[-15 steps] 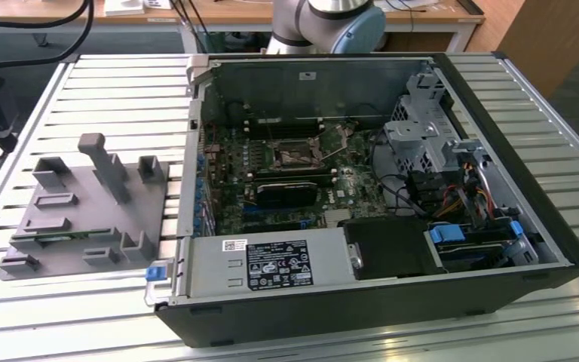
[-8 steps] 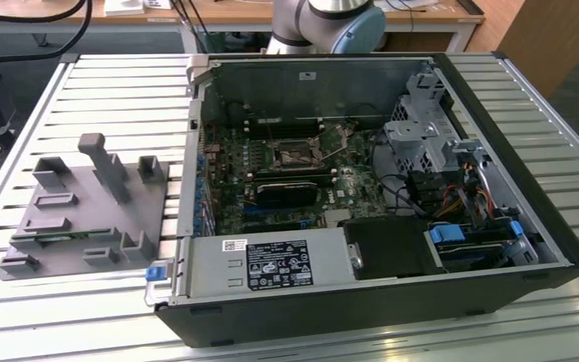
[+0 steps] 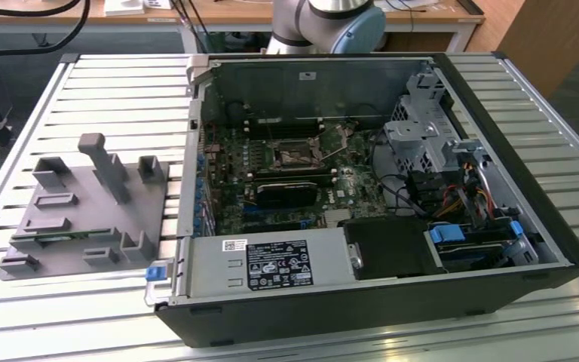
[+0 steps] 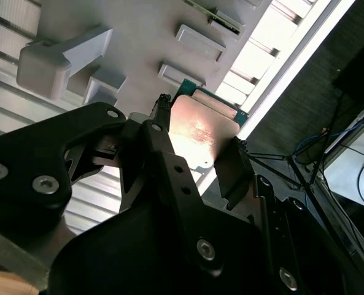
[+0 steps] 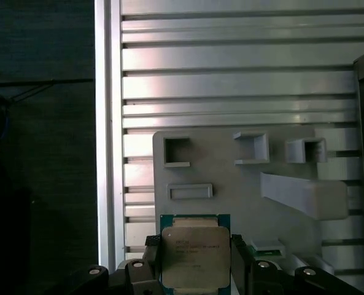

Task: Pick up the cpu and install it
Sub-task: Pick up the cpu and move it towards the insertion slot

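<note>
Chip (image 5: 194,258) clamped between fingers (image 5: 238,261), gripped on two opposite edges and held above grey tray (image 5: 231,184) on slatted desk (image 5: 231,67).

Judgement:
- Chip light, thin, stiff.
- Metal lid slick; underside contacts likely fragile.
- Hold by edges only, modest squeeze, keep level.

Open computer case (image 3: 370,188) sits beside tray.

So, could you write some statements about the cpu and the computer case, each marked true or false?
1. The gripper is shut on the cpu, a finger at each of two opposite sides. True.
2. The computer case lies open on the slatted table. True.
3. The cpu lies loose on the slatted table. False: the gripper holds it over the grey plate.
4. The grey plate is at the exterior view's right of the computer case. False: it is at the left.
</note>
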Robot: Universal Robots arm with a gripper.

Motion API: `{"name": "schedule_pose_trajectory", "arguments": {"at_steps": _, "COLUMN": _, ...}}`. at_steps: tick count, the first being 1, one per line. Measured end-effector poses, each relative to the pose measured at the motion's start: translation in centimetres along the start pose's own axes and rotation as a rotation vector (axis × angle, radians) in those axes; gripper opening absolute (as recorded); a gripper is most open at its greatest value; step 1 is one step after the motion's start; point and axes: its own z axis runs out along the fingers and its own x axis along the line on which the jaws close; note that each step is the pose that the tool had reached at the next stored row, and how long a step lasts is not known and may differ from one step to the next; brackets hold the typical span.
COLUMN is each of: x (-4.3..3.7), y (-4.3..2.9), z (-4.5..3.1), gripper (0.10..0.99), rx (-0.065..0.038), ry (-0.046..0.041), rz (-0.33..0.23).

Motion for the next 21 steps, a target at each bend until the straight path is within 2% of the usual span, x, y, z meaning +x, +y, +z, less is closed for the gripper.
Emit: {"name": "schedule_pose_trajectory", "arguments": {"at_steps": 21, "x": 0.0, "y": 0.08, "z": -1.57, "gripper": 0.537, "rx": 0.0, "ry": 0.0001, "rz": 0.0}}
